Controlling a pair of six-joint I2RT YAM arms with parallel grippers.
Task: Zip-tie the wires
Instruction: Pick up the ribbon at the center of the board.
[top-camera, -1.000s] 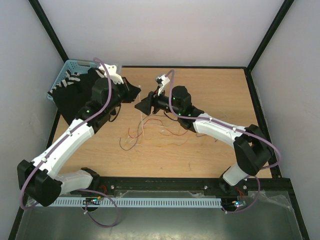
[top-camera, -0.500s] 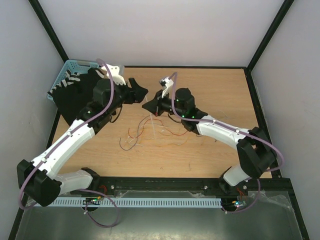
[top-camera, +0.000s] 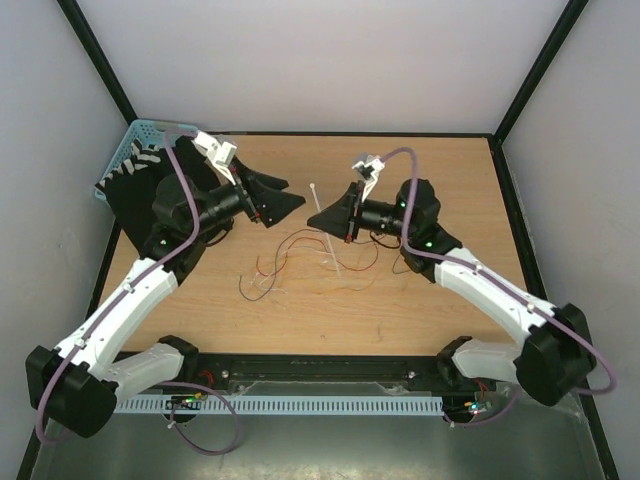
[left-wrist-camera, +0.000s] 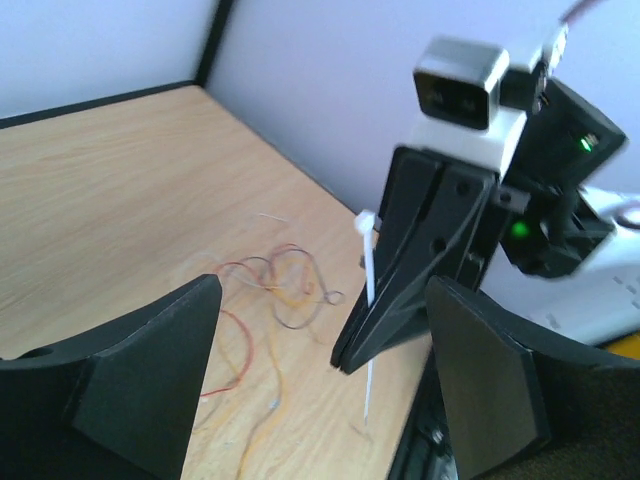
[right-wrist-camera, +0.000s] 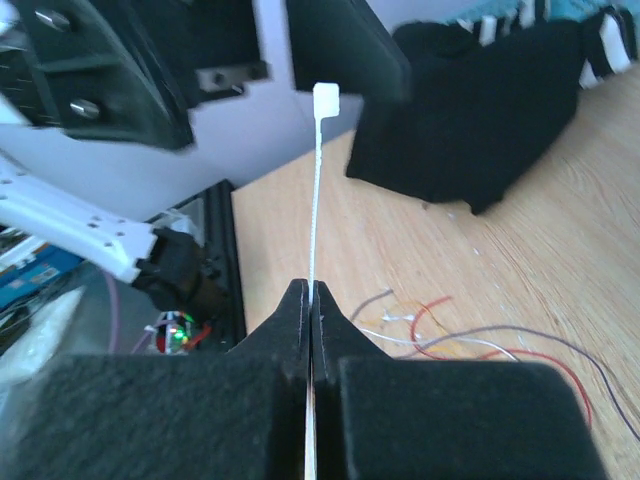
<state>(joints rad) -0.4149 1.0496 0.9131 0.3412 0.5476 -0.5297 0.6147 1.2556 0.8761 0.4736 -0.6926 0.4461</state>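
The right gripper (right-wrist-camera: 308, 292) is pinching a thin white plastic zip tie (right-wrist-camera: 316, 190) over tangled thin coloured wires (top-camera: 300, 255), while the left gripper (top-camera: 291, 195) is gaping wide, empty.

The table (top-camera: 450, 180) is bare right of and beyond the wires (top-camera: 300, 255). A black heap (top-camera: 130, 200) and basket (top-camera: 128, 152) stand left of them, with the left gripper (top-camera: 293, 194) and right gripper (top-camera: 312, 220) above.

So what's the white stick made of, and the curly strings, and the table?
The zip tie looks like thin matte white plastic: slim, straight, with a small square head. The wires look plastic-coated, red, orange and brown; metal inside doesn't show. The table looks like pale wood with grain, perhaps only a wood-look top.
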